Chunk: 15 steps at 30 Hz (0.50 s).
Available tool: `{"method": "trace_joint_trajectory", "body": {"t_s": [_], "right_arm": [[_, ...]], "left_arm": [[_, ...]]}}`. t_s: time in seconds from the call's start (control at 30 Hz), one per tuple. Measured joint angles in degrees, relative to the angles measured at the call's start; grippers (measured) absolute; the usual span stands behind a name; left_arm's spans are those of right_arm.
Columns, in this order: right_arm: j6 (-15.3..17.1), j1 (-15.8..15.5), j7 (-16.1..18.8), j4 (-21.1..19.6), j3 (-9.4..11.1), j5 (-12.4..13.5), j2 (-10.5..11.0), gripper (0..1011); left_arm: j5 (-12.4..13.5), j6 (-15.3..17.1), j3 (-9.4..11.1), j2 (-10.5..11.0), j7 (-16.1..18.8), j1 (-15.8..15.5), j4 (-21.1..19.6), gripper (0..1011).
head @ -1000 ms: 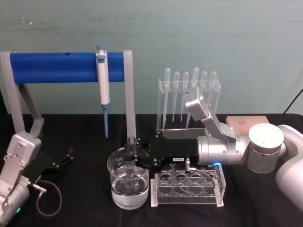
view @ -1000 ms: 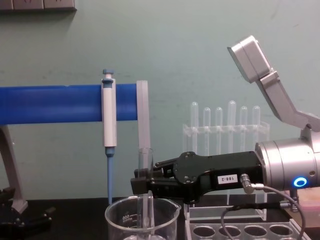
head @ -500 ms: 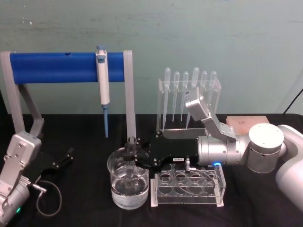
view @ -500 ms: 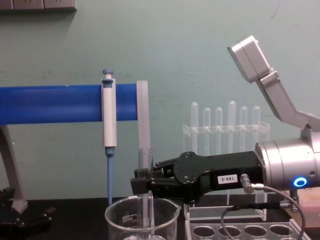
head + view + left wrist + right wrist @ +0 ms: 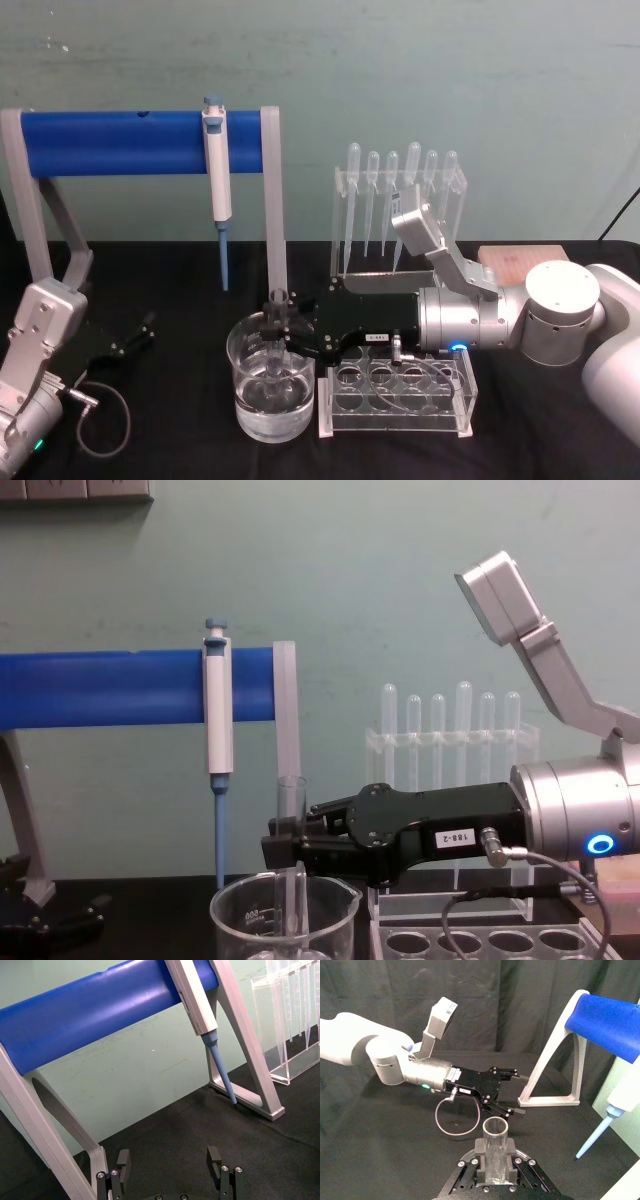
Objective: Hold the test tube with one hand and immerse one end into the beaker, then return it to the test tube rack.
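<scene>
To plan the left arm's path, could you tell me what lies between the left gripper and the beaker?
In the head view, only bare black table lies between the left gripper and the beaker.

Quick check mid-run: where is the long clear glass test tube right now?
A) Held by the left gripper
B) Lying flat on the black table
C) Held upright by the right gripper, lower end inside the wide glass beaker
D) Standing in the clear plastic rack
C: the black two-fingered right gripper clamps the long clear glass test tube upright, and the tube's lower end runs down past the rim into the wide clear glass beaker.
</scene>
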Motion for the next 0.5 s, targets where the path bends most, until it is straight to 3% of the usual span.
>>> {"method": "trace_joint_trajectory", "body": {"t_s": [0.5], "right_arm": [[0.0, 0.0, 0.0, 0.0, 0.0, 0.0, 0.0, 226]], "left_arm": [[0.0, 0.0, 0.0, 0.0, 0.0, 0.0, 0.0, 1000]]}}
